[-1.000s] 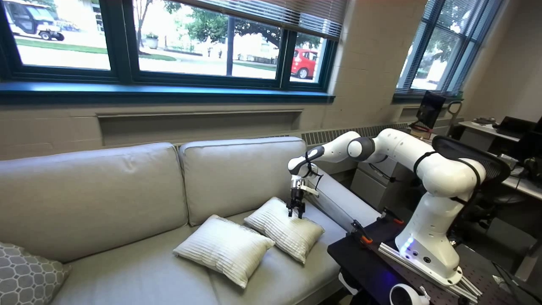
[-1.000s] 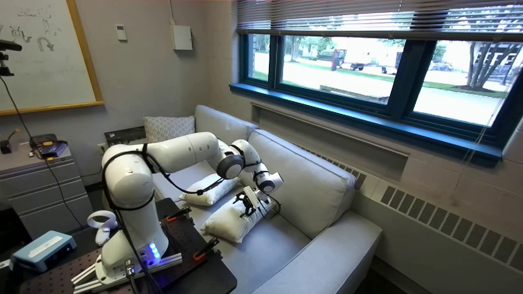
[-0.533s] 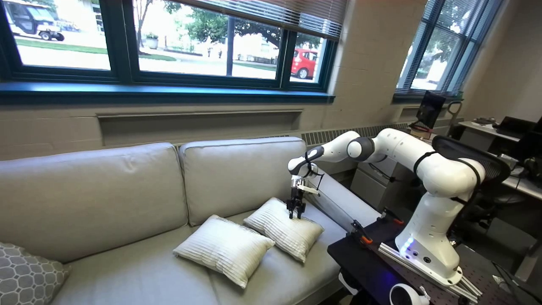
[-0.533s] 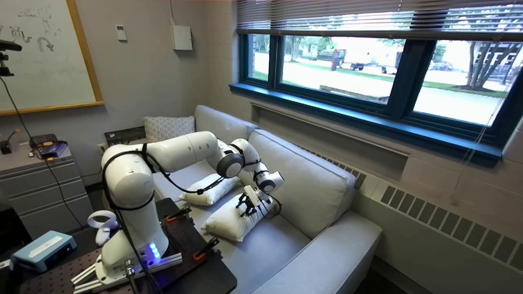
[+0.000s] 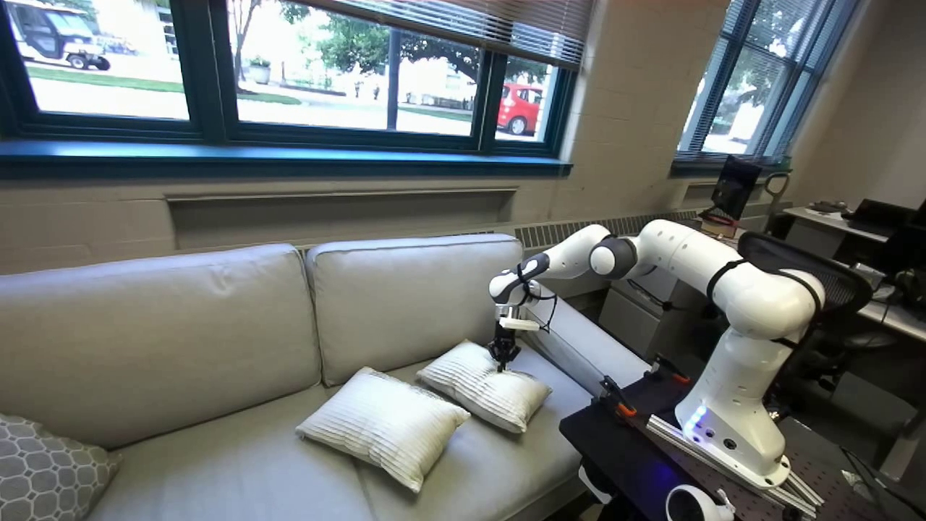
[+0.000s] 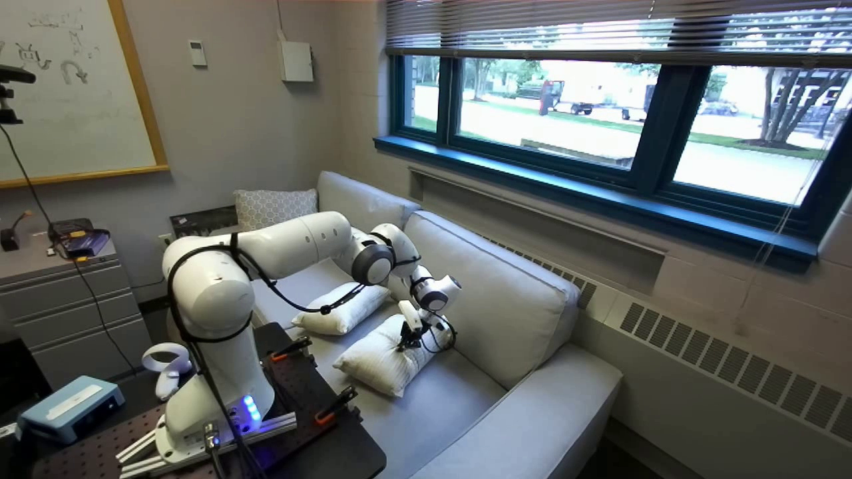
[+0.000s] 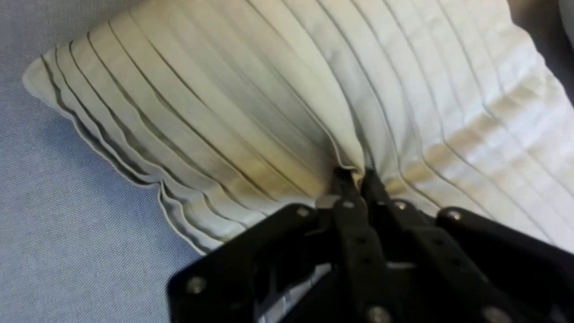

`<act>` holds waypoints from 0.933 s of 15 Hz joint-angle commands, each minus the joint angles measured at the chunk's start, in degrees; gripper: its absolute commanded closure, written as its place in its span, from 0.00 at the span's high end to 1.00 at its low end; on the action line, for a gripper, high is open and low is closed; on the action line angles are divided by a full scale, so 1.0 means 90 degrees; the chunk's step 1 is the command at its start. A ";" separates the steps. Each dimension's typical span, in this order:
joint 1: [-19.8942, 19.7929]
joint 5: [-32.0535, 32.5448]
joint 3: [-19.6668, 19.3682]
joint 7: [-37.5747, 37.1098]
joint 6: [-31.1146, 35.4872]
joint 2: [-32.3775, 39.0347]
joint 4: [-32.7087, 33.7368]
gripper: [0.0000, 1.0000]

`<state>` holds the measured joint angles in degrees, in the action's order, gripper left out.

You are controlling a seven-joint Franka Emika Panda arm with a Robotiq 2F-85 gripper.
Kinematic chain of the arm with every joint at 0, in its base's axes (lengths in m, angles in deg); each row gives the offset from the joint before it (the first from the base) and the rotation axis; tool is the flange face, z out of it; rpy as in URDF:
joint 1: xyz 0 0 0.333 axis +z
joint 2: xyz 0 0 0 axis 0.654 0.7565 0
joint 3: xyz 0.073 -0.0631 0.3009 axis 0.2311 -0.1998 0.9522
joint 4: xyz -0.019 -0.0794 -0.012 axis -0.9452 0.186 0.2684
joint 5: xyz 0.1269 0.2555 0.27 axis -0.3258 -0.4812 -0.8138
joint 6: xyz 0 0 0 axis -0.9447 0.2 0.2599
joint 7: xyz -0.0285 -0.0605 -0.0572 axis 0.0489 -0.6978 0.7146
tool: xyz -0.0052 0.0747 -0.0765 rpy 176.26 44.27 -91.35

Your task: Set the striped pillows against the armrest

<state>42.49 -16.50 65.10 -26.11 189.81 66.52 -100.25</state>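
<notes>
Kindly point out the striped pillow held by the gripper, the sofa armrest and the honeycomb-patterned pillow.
Held striped pillow (image 7: 291, 107): in the wrist view, on its pleated face.
Sofa armrest (image 6: 529, 416): in an exterior view, on its top.
Honeycomb-patterned pillow (image 6: 276, 209): in an exterior view, on its front.

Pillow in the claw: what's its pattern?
The pillow is cream with stripe-like folds, clearest in the wrist view.

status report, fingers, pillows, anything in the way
Fingers shut on striped pillow. Not yet against armrest. Second striped pillow on the side away from armrest, probably no obstacle.
</notes>
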 commanded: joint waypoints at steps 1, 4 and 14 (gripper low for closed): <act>0.0217 0.0108 -0.0159 -0.0813 0.0171 -0.0010 0.0183 0.04; 0.0328 0.0165 -0.0319 -0.1316 0.0281 0.0032 0.0472 0.08; 0.1167 -0.0125 -0.1505 -0.2911 0.3064 -0.1667 -0.2062 0.06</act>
<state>49.80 -16.01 53.98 -47.22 208.09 58.47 -107.51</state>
